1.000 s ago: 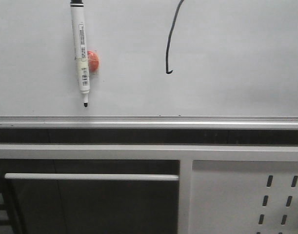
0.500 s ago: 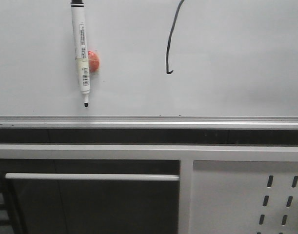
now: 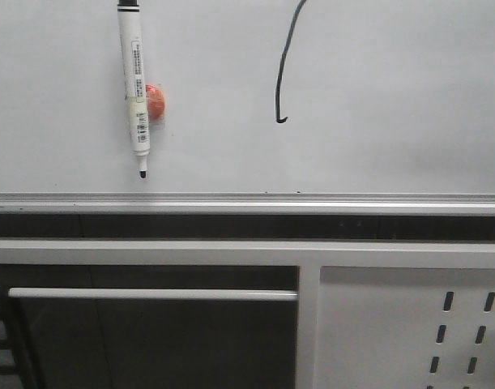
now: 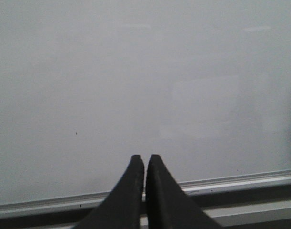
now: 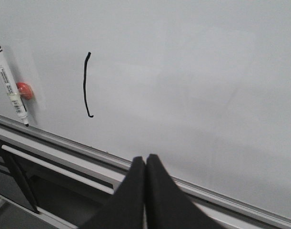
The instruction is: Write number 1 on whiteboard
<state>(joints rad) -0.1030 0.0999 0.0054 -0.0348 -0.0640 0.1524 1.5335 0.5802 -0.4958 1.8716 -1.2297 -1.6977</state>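
left gripper (image 4: 145,160) closed, facing whiteboard (image 4: 135,86)

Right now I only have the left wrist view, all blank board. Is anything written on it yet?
Observer: Yes. The front view shows the number 1, a thin black stroke with a small hook at its lower end, on the whiteboard.
Operator: Where's the marker? My end effector looks shut on nothing.
Observer: The marker pen hangs tip down against the board, left of the stroke, beside a small orange-red holder. No end effector touches it.
Operator: And the right end effector?
Observer: The right end effector is shut and empty, off the board, in front of the bottom rail.
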